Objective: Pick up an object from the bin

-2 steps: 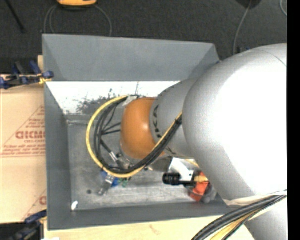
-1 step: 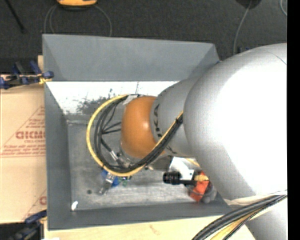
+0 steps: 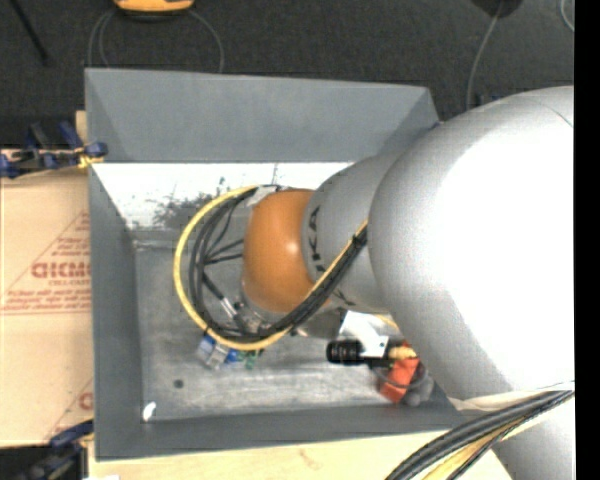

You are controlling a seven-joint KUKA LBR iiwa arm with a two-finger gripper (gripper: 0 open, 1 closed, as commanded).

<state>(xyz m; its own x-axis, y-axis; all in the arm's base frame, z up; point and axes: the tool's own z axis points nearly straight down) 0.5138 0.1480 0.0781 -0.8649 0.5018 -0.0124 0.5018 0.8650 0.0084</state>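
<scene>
Seen from above, the claw [image 3: 232, 336] hangs low over the grey bin [image 3: 115, 298] floor, touching or just above a small blue thing [image 3: 212, 352] at front left. I cannot tell whether the claw is spread. A black pen-like thing [image 3: 348, 351] and an orange thing [image 3: 400, 374] lie nearby to its right.

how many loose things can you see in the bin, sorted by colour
blue and green piece: 1
black and white thing: 1
orange-red thing: 1
small white scrap: 1
Total: 4 in sight; the arm covers part of the bin floor.
</scene>
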